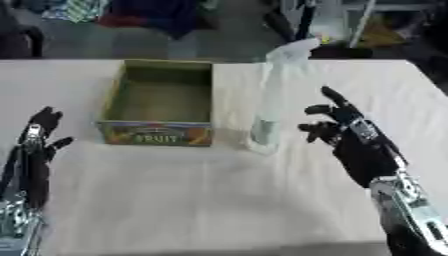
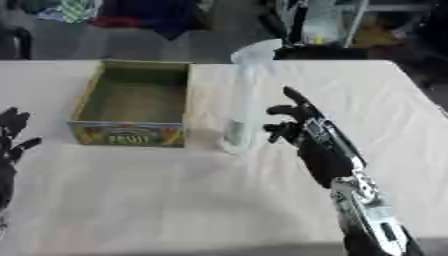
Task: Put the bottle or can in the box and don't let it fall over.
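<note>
Bottle (image 1: 269,100) upright on surface (image 1: 219,200), just right of box (image 1: 157,97). Right hand (image 1: 346,132) open beside it, no contact: pre-grasp. Next: close round body, lift w/o tilt. Left hand (image 1: 35,145) idle, open.

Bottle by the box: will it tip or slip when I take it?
The bottle is tall and slim on a small base, so a high nudge from the right hand would probably tip it. It looks clear and smooth, possibly slippery; grasping low seems safer.
</note>
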Controlling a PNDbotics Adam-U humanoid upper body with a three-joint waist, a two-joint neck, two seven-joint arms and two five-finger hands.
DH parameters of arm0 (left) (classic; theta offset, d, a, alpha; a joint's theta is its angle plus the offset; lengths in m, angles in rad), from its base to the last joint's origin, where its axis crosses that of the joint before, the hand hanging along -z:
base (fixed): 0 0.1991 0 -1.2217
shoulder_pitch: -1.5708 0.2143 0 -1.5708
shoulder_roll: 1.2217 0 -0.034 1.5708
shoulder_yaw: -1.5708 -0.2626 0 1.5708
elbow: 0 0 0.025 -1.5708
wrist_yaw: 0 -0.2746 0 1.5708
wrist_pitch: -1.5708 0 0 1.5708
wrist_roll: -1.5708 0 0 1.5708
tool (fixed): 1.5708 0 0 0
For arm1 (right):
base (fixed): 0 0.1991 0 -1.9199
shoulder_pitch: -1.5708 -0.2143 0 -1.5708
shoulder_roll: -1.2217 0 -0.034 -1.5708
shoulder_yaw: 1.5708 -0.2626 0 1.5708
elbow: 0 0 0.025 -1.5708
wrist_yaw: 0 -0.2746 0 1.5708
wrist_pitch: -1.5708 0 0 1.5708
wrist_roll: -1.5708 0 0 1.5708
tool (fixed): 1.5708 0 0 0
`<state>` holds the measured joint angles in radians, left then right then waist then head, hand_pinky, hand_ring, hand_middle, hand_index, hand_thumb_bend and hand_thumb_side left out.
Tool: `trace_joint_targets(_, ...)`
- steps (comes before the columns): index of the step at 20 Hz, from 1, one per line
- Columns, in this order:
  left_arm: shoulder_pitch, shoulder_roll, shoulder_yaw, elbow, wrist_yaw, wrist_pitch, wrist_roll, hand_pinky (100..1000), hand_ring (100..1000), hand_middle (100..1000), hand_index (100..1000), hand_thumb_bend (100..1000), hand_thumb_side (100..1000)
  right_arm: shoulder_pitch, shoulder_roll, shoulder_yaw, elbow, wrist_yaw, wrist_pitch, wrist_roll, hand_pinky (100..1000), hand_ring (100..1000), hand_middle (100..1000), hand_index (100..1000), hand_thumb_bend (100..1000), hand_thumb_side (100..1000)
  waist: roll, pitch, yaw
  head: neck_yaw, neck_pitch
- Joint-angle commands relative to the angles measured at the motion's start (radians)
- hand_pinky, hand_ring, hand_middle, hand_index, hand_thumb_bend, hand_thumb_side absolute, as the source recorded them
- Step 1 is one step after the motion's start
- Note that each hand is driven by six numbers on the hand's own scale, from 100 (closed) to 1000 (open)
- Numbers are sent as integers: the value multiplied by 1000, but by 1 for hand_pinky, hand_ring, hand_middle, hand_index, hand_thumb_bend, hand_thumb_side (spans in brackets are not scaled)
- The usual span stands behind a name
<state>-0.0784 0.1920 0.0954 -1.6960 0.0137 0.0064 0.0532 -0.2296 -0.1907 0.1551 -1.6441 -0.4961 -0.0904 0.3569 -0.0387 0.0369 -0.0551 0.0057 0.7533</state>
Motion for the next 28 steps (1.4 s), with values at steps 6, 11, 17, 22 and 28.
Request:
trace_joint_targets(6, -9, 6, -3, -20, 4, -2, -4, 813, 1000, 864, 962, 100, 986, -17, -19, 1, -29, -14, 4, 8, 850, 521, 744, 1000, 100, 595, 1, -7, -2, -10, -15)
trace_joint_targets(11, -8, 6, -3, -20, 3, -2, -3, 813, 1000, 865, 962, 100, 988, -13, -19, 6, -26, -9, 7, 10, 906, 592, 831, 1000, 100, 600, 1, -6, -3, -16, -14)
trace_joint_targets(17, -8, 5, -6, -19, 3, -1, -6, 813, 1000, 865, 962, 100, 988, -34, -20, 60, 14, -127, 75, 38, 823, 485, 671, 1000, 100, 582, 0, -6, 1, -27, -14)
trace_joint_targets(22, -9, 5, -8, -18, 3, -1, -8, 812, 1000, 865, 962, 100, 989, -73, -32, 123, 58, -302, 187, 70, 634, 237, 306, 1000, 100, 549, -1, -7, 6, -43, -15)
trace_joint_targets(28, -9, 5, -9, -17, 3, -1, -9, 812, 1000, 866, 962, 100, 989, -104, -32, 147, 81, -426, 256, 61, 553, 177, 207, 1000, 100, 538, -2, -7, 10, -53, -16)
